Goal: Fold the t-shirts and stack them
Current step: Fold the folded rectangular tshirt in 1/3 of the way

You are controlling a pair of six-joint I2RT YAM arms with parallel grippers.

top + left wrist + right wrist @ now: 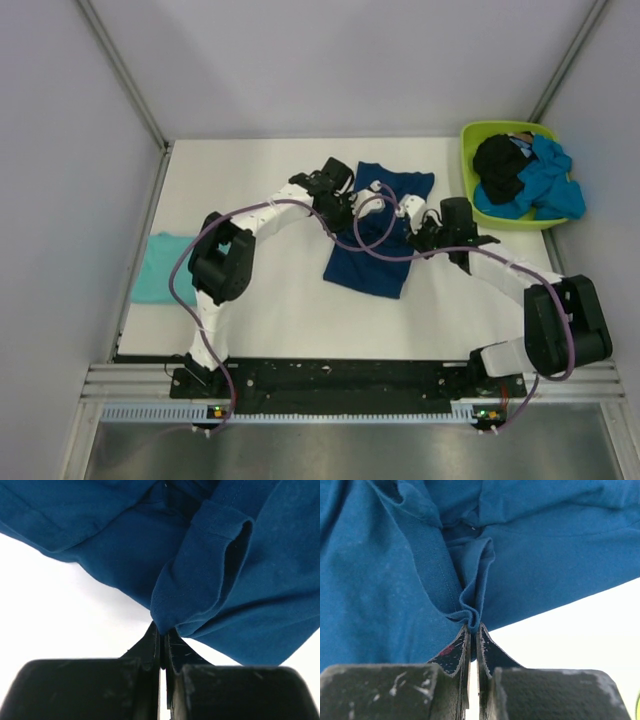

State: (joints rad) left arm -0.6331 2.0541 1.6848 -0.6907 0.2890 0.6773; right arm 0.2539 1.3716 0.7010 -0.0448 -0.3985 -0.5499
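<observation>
A dark navy t-shirt (pixel 375 240) lies in a long narrow shape on the white table, between my two grippers. My left gripper (pixel 340 205) is shut on a pinched fold of its left side; the wrist view shows the cloth (pixel 200 570) caught between the fingertips (pixel 162 630). My right gripper (pixel 418 228) is shut on a fold of its right side, the cloth (pixel 470 595) bunched at the fingertips (pixel 472 627). A light teal t-shirt (pixel 160 268) lies folded at the table's left edge. Black (pixel 500 165) and bright blue (pixel 545 180) t-shirts lie heaped in the tub.
A lime-green plastic tub (pixel 470 140) stands at the back right corner. Grey partition walls (pixel 90 130) close in the table on the left, back and right. Purple cables (pixel 375 240) loop from both arms across the navy shirt.
</observation>
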